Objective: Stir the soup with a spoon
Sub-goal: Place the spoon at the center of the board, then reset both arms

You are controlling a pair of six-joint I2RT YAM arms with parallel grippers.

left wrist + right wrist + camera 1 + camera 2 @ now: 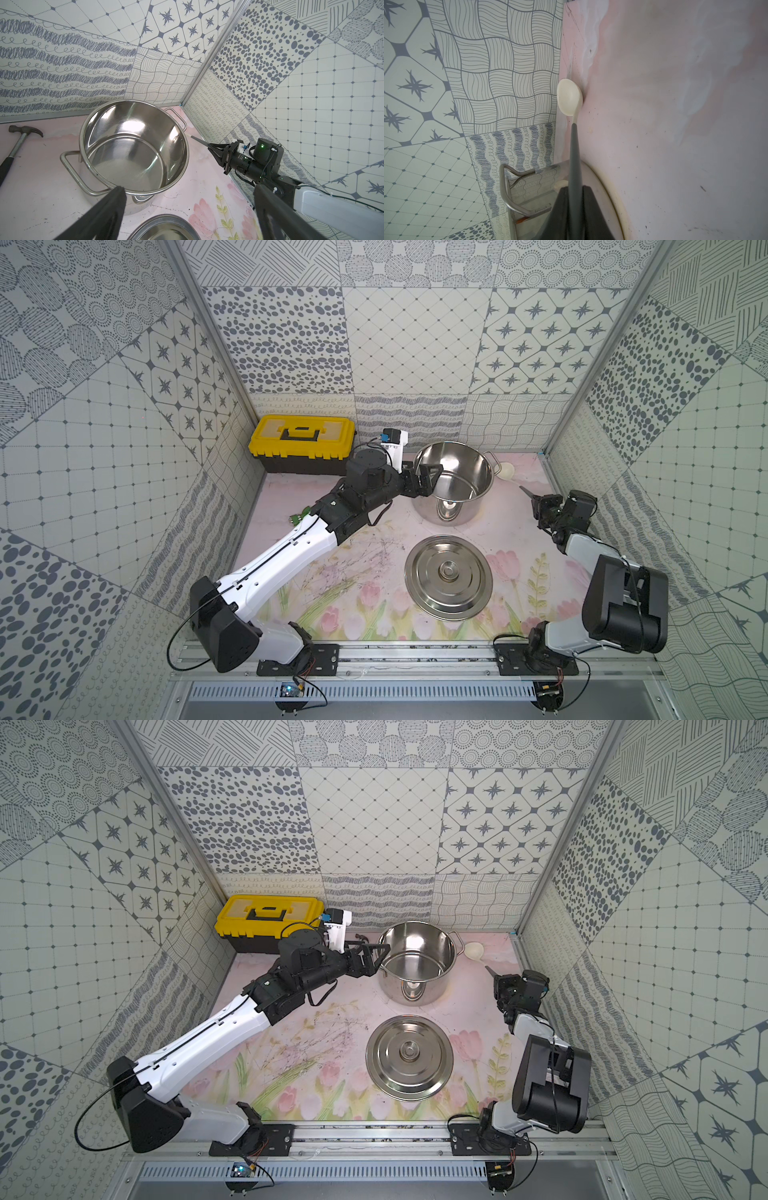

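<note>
The lid (449, 577) lies nearest, off the pot (478, 506). Right of it, my right pincer (537, 501) narrowly straddles the spoon (508, 470) at its handle; grip uncertain. Meanwhile my left pincer (427, 480) gapes wide. Next, probably: open, let the spoon down on the table.

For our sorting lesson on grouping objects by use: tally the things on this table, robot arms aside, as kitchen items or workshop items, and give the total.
Kitchen items: 3 (stockpot, pot lid, cooking spoon)
Workshop items: 3 (claw hammer, yellow toolbox, green drill)
Total: 6
</note>
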